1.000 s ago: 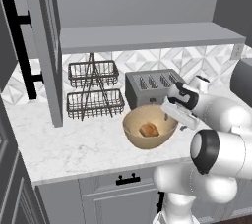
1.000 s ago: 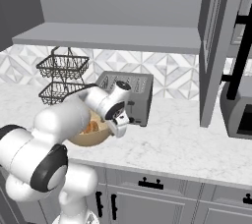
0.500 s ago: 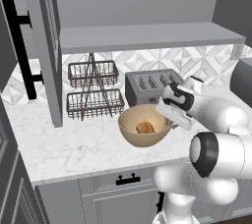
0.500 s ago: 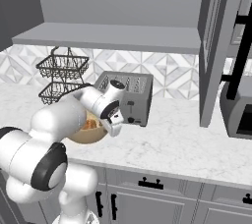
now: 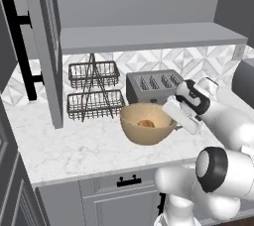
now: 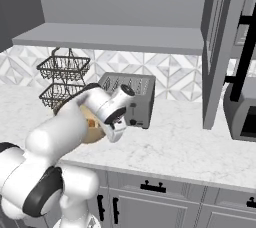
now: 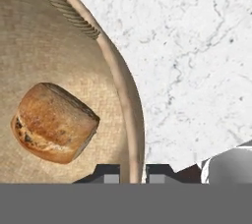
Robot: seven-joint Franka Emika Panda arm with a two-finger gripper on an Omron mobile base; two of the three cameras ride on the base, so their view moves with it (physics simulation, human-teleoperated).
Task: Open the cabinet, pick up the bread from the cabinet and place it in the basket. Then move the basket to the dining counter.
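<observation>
The tan basket (image 5: 147, 132) hangs just above the marble worktop in front of the toaster, and the small golden-brown bread (image 5: 145, 123) lies inside it. My gripper (image 5: 171, 113) is shut on the basket's right rim. In the hand view the bread (image 7: 53, 122) rests on the woven floor of the basket (image 7: 123, 85), and its rim passes between my fingertips where the gripper (image 7: 133, 175) grips it. From the right, my arm hides most of the basket (image 6: 91, 128). The cabinet door (image 5: 47, 46) stands open beside its grey shelf (image 5: 149, 36).
A grey toaster (image 5: 151, 84) stands right behind the basket, and a black wire two-tier rack (image 5: 94, 91) is to its left. The other open cabinet door (image 6: 220, 47) hangs over the counter near a microwave (image 6: 242, 117). Grey drawers (image 5: 124, 185) run below.
The basket with the bread in it has risen a little and drifted slightly left, carried by my gripper on its rim. The cabinet doors, toaster and rack have not moved.
</observation>
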